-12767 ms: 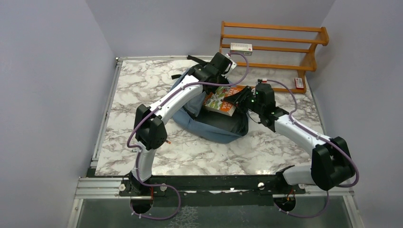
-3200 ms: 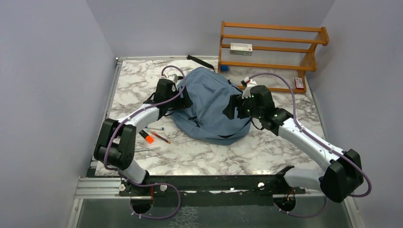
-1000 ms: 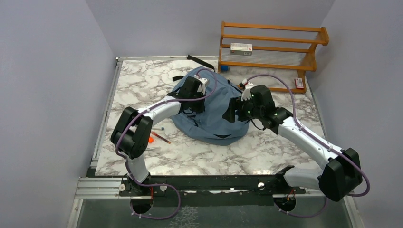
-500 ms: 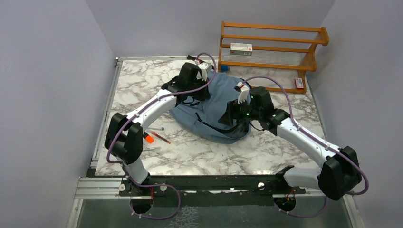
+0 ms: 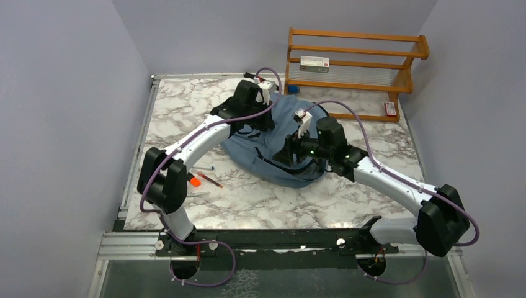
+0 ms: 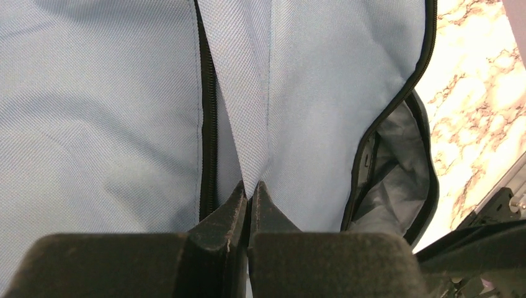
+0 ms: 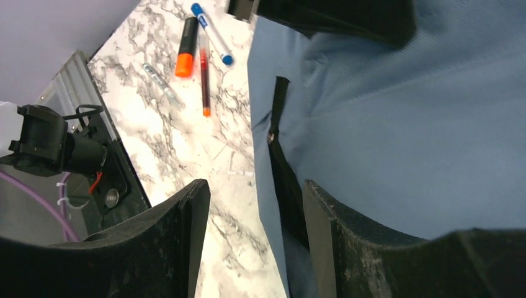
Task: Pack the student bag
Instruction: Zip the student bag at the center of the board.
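**Student bag (image 5: 280, 124) pinched by the left gripper, right gripper spread over its edge**

We see the dusty-blue bag lying slumped on the marble table (image 5: 186, 112), about midway across and toward the far side, with both arms reaching over it. The left gripper (image 6: 250, 192) has its fingers pressed together on a raised fold of the blue fabric, just right of a dark zipper line (image 6: 208, 124). In the left wrist view a compartment (image 6: 397, 161) gapes open at the right, showing grey lining inside black trim.

The right gripper (image 7: 253, 186) is spread wide, with nothing between its fingers. It hangs over the near left edge of the bag, where a short dark zipper slit (image 7: 276, 143) runs down the cloth. We cannot tell whether its fingers touch the fabric.

On the table just left of the bag lie an orange-capped marker (image 7: 185, 49), a red pen (image 7: 204, 81), a blue pen (image 7: 211, 31) and a clear pen (image 7: 160, 77), close together. A wooden rack (image 5: 356, 62) stands at the far right corner.
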{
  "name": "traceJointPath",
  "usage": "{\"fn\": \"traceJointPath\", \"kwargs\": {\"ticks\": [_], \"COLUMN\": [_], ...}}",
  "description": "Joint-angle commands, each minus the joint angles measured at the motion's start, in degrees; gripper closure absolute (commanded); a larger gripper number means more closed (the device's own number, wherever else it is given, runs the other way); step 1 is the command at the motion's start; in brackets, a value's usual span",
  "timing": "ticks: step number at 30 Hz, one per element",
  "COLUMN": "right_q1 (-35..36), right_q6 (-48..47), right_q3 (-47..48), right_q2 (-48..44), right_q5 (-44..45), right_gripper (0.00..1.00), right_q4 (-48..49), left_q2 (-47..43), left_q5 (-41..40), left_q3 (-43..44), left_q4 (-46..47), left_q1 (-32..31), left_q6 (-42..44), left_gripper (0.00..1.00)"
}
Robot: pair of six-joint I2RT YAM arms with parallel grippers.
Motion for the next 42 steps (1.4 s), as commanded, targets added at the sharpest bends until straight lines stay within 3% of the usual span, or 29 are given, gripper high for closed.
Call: {"fn": "traceJointPath", "kwargs": {"ticks": [1, 10, 28, 33, 42], "right_q1": [3.9, 10.8, 16.3, 16.3, 16.2], "right_q6": [-2.2, -6.3, -11.2, -11.4, -9.2], "right_q3": [-2.6, -3.6, 2.7, 3.9, 5.5], "right_q2": [1.9, 7.6, 20.5, 22.8, 24.9], "right_q5": [5.7, 17.7, 32.9, 33.5, 37.2], "right_gripper": [0.40, 0.38, 0.37, 0.43, 0.64], "right_q4": [12.2, 22.0, 23.5, 23.3, 22.8], "left_q2": [0.3, 1.0, 0.9, 0.8, 0.5], "left_q5": [2.2, 3.7, 4.7, 4.9, 5.3], "left_q3": [3.2, 3.3, 3.1, 3.0, 2.5], "left_q4": [2.3, 2.3, 2.3, 2.4, 2.8], "left_q1": [0.6, 1.3, 1.7, 1.7, 1.7], "left_q6": [-2.2, -3.6, -3.7, -3.9, -4.2], "left_gripper": [1.00, 1.00, 1.00, 1.00, 1.00]}}
